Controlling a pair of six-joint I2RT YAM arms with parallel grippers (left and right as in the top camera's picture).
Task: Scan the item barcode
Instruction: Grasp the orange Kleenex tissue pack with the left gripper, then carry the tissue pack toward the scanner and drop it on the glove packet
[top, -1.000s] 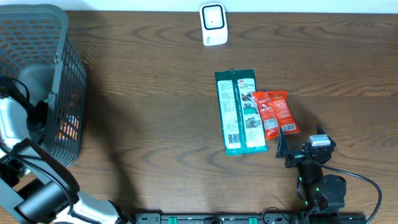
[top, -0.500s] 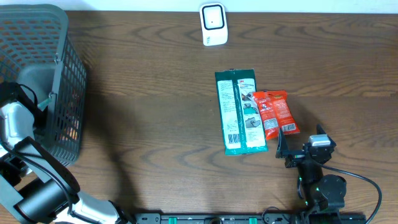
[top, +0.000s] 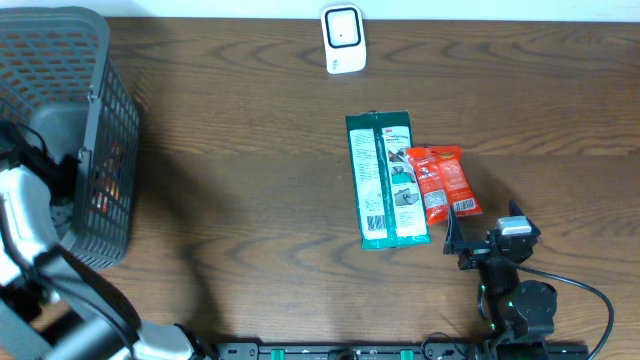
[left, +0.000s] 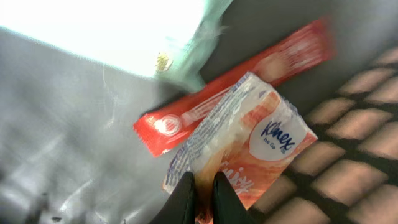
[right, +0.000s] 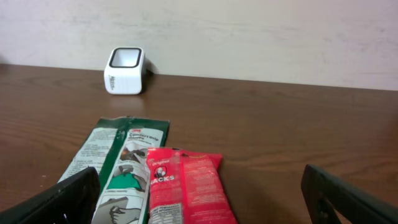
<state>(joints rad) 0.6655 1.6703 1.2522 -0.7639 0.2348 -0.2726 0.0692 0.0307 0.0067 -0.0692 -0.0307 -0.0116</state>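
In the left wrist view my left gripper is inside the basket, shut on the edge of an orange-and-white Kleenex tissue pack. Under the pack lies a long red stick packet, with a pale green packet above it. From overhead, the left arm reaches into the grey basket and its fingers are hidden. The white scanner stands at the table's far edge. My right gripper rests open near the front, just in front of a red snack packet.
A green-and-white flat package lies beside the red snack packet at mid-table; both also show in the right wrist view, as green package and red packet, with the scanner behind them by the wall.
My left gripper has closed onto the tissue pack inside the basket, and the left arm has shifted slightly. The right arm and the table items have not moved.
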